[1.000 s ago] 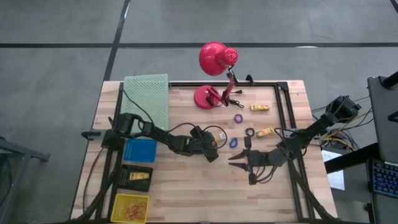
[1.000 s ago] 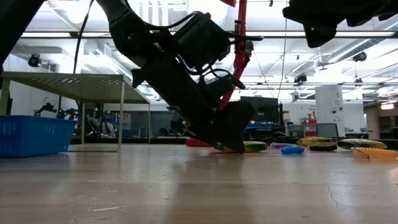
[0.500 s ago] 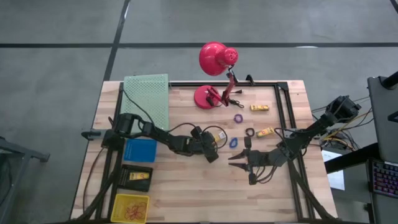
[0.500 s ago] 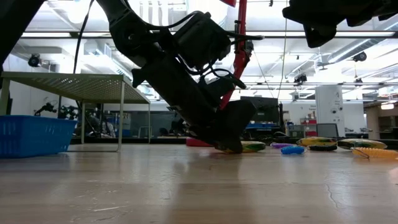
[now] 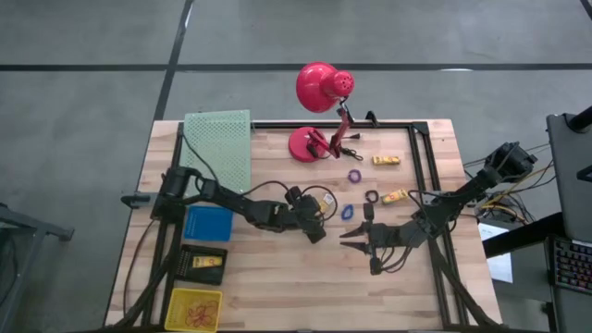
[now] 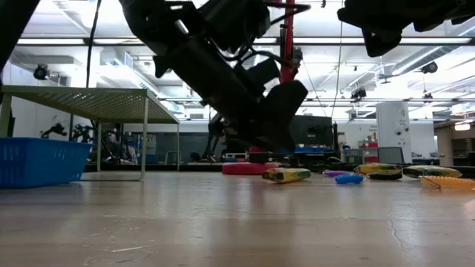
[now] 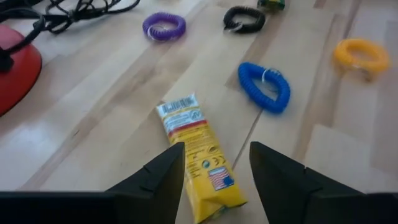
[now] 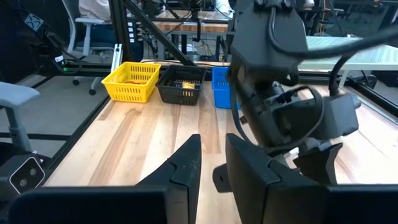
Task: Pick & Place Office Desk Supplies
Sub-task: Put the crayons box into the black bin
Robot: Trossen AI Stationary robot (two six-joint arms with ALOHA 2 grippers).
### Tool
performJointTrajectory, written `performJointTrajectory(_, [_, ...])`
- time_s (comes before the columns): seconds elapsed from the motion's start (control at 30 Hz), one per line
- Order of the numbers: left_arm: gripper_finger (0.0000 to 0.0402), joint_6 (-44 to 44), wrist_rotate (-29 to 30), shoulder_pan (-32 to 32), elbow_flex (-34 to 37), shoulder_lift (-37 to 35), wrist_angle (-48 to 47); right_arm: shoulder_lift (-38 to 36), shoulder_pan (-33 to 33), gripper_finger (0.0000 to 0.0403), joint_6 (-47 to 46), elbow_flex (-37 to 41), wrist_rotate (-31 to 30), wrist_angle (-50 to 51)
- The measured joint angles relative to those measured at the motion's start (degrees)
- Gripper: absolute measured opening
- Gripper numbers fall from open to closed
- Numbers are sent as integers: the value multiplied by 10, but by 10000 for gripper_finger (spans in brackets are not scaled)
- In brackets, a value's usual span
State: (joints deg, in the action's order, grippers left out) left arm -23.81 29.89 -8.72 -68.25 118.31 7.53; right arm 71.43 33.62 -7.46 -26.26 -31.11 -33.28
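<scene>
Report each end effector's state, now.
Left end effector: open above the yellow packet, holding nothing.
Right end effector: slightly open, empty.

The wooden table (image 5: 277,277) carries a yellow packet (image 7: 198,158) lying flat between the left gripper's fingers (image 7: 163,176). Just beyond the fingertips lie a blue coil ring (image 7: 264,86), a purple ring (image 7: 164,26), a black ring (image 7: 244,18) and an orange ring (image 7: 357,55).

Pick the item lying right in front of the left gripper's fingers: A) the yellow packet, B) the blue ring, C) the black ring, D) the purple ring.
A: in the left wrist view the yellow packet lies on the wood between the left gripper fingers, with the rings farther off.
</scene>
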Motion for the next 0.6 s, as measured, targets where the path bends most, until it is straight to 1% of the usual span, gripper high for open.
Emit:
performJointTrajectory(0.17, [184,-1,0,0,0,-2,-2,0,0,81,0,0,0,0])
performJointTrajectory(0.4, [184,-37,-1,0,0,4,-1,0,0,87,0,0,0,0])
performJointTrajectory(0.53, [184,-36,-4,1,3,8,-1,0,0,85,0,0,0,0])
performJointTrajectory(0.6, [184,-21,-4,1,4,10,-1,0,0,81,0,0,0,0])
